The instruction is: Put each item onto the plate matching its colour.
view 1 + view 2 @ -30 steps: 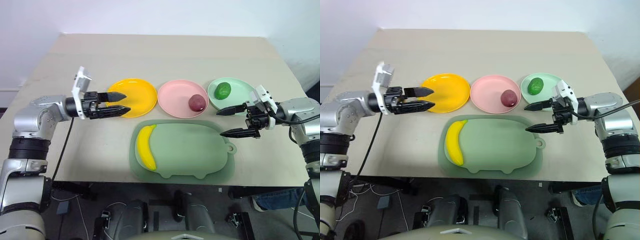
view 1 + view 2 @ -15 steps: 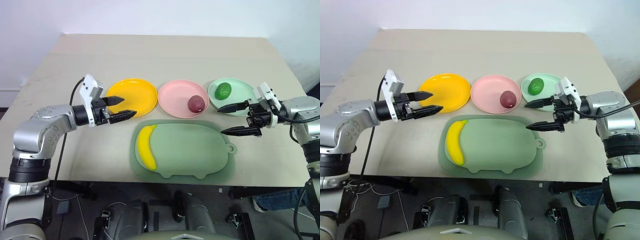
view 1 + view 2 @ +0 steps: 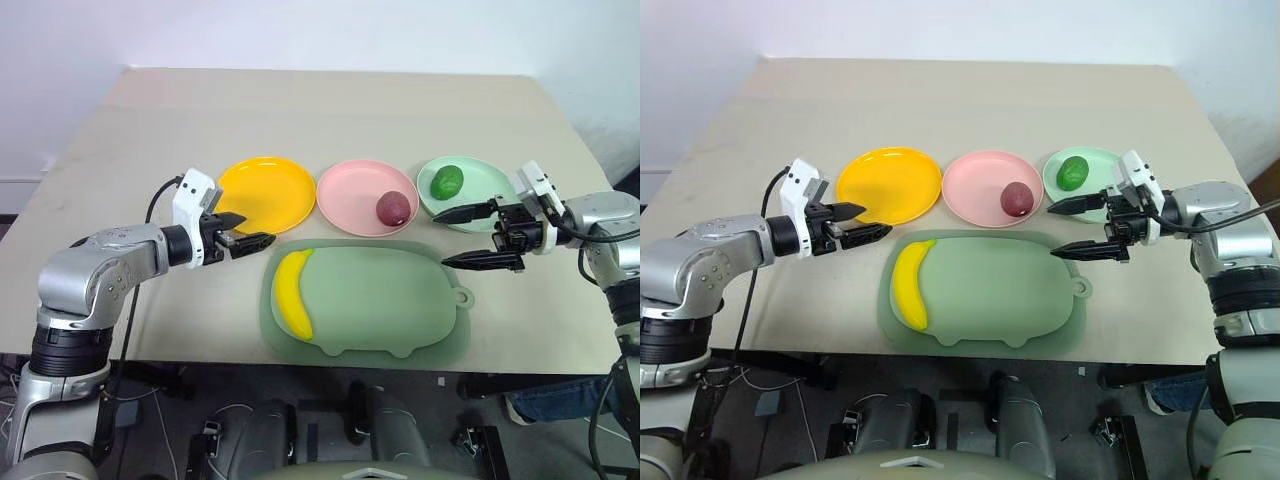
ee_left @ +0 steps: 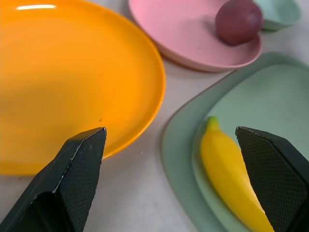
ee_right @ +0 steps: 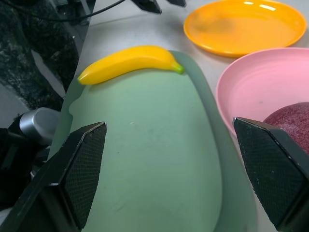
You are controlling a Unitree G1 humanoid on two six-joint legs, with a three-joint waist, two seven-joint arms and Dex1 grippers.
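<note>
The yellow banana [image 3: 292, 293] lies on the left part of the sage-green pig-shaped mat [image 3: 380, 300]. The dark red fruit [image 3: 393, 207] rests on the pink plate [image 3: 350, 190], and the green fruit [image 3: 446, 181] sits on the mint green plate [image 3: 478, 185]. The orange-yellow plate [image 3: 265, 192] holds nothing. My left gripper [image 3: 250, 229] is open, low over the plate's near edge, pointing toward the banana [image 4: 227, 169]. My right gripper [image 3: 457, 238] is open above the mat's right end, near the mint plate.
The beige table [image 3: 330, 110] stretches bare behind the three plates. Its front edge runs just below the mat. A black cable [image 3: 130, 300] hangs from my left arm over the table's left front.
My left gripper has dropped and turned by the orange-yellow plate's near edge, by the mat. The right gripper has stayed put.
</note>
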